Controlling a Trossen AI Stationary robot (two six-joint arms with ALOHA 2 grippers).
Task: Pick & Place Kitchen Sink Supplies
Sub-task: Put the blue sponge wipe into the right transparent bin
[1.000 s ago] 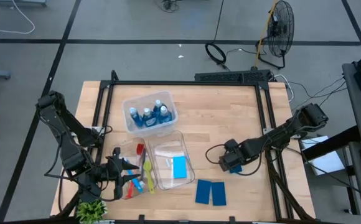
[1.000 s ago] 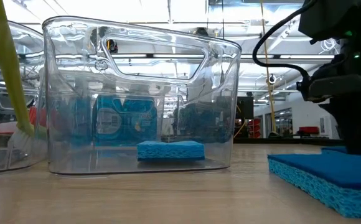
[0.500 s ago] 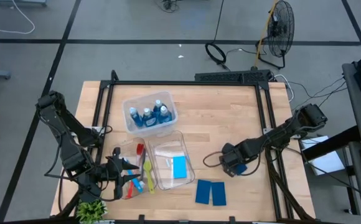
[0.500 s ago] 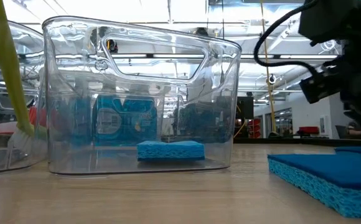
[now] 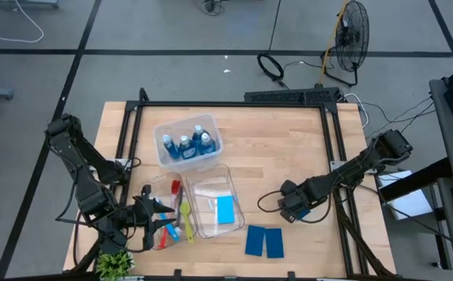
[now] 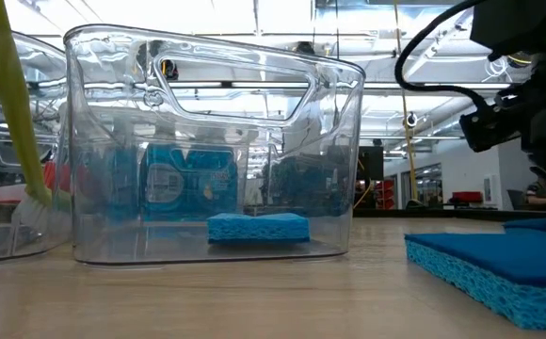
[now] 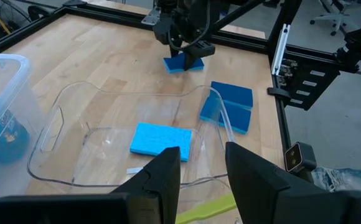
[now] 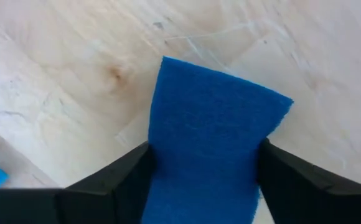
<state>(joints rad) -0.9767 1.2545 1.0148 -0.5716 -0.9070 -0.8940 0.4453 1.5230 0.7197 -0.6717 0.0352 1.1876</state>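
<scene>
so the right gripper now has its fingers clamped on a blue sponge; a second ago it sat higher over it, and it has since come down a bit and drifted slightly, sponge between the fingers still on the wood; looks like the grip worked, so carrying it to the clear bin well off to its side should be next; left gripper waits by the brushes, fingers apart, nothing held

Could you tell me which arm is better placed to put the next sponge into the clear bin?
The right arm. Its pincer is already shut on a blue sponge still on the table, right of the clear bin. The left pincer is open and empty over the brushes.
</scene>
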